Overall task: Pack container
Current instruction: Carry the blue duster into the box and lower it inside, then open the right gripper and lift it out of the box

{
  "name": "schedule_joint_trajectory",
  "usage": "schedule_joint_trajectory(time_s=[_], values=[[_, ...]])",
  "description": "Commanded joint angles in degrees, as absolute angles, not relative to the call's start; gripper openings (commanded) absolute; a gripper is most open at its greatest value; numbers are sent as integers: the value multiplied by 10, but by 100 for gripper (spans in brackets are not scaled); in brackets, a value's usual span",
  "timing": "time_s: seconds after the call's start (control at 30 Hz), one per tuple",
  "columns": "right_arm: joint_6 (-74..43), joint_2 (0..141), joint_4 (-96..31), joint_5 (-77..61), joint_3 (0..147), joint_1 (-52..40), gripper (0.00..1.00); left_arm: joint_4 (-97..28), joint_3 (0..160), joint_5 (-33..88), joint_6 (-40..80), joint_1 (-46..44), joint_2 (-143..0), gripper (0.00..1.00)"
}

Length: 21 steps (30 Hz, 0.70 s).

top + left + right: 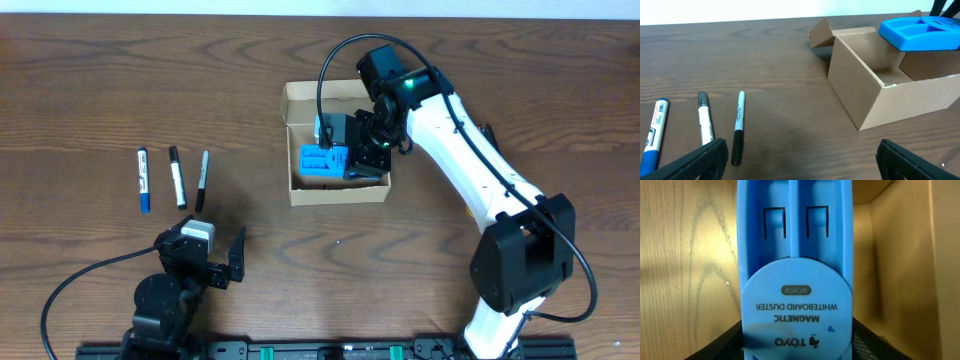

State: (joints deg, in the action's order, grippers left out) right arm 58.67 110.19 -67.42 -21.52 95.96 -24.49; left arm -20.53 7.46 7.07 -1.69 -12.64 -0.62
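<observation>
The container (338,194) is an open tan cardboard box at the table's middle, flap lid folded back on its far side. My right gripper (358,152) is shut on a blue magnetic whiteboard duster (322,160) and holds it in the box opening. In the left wrist view the duster (920,32) sticks up above the box (900,102) rim. The right wrist view shows the duster (796,280) between my fingers (797,352), with the box's inner wall (900,255) to the right. My left gripper (207,256) is open and empty near the front left, and it also shows in its wrist view (800,160).
Three markers lie side by side at the left: a blue-capped one (143,180), a black-and-white one (177,177) and a thin black one (202,180). They lie just ahead of my left gripper, the thin black one (738,127) nearest it.
</observation>
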Motion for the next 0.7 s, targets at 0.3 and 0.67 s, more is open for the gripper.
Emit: schedule_joint_trajectory(time_s=[0.3,0.67], values=[[623,1162,-649,-228,974,-243,54,-207,62,64,-15,-128,-3,95],[635,1193,-646,-225,974,-244,55,-207,62,64,-15,-128,-3,95]])
